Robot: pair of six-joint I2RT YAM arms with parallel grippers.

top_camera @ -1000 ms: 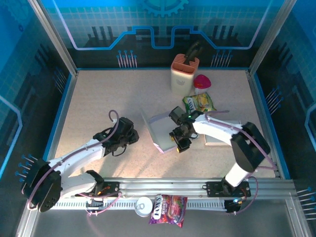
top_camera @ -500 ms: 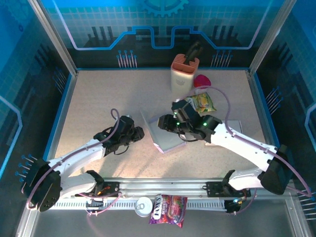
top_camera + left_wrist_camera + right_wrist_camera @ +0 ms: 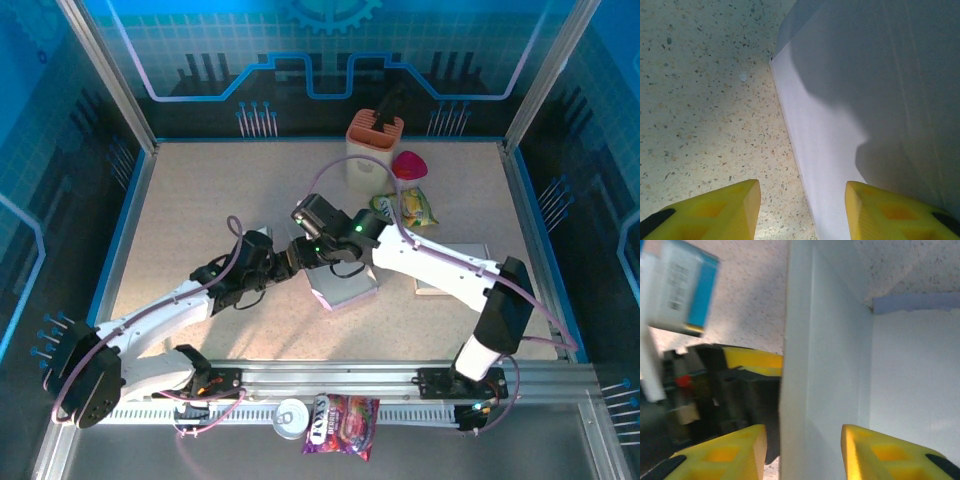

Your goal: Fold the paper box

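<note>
I see the white folded paper box [image 3: 350,288] lying near the middle of the speckled beige worktop [image 3: 200,200], in front of the beige knife block with the orange top [image 3: 374,150] and well apart from it. Both arms meet at the left side of the box.

The left pincer [image 3: 280,266] is low over the worktop at this side. In the left wrist view its yellow fingers [image 3: 735,210] stand clearly apart, and the lower edge of a white panel of the box [image 3: 865,100] runs between them. They hold nothing.

The right pincer [image 3: 300,250] reaches across from the right, just beside the left one. In the right wrist view its fingers [image 3: 730,455] stand on both sides of an upright white wall of the box [image 3: 830,365]. I see a dark gap between the wall and one finger, so this pincer is partly open and does not clamp the wall.

A yellow snack bag [image 3: 405,207] lies behind the right arm.
</note>
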